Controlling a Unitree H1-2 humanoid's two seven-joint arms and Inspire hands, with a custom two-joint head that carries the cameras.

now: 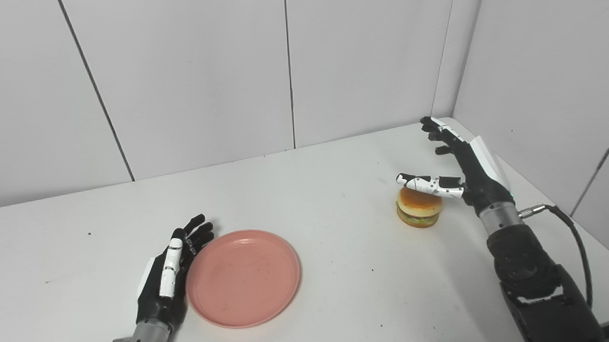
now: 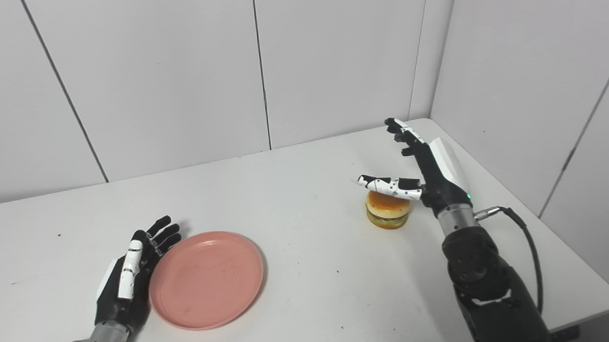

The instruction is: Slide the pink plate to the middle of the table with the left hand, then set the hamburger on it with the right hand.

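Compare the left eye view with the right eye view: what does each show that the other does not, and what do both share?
Only the left eye view cuts off the table's right front corner. Only the right eye view shows that corner and the drop beyond it. Both show the open left hand against the pink plate's left rim, and the open right hand, thumb over the hamburger.

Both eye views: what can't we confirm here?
- Contact between left robot hand and pink plate: the fingers cover the plate's left rim.
- Right robot hand touching the hamburger: thumb overlaps the bun; any gap is unreadable.
- Table near edge: cut off by the frame bottom.
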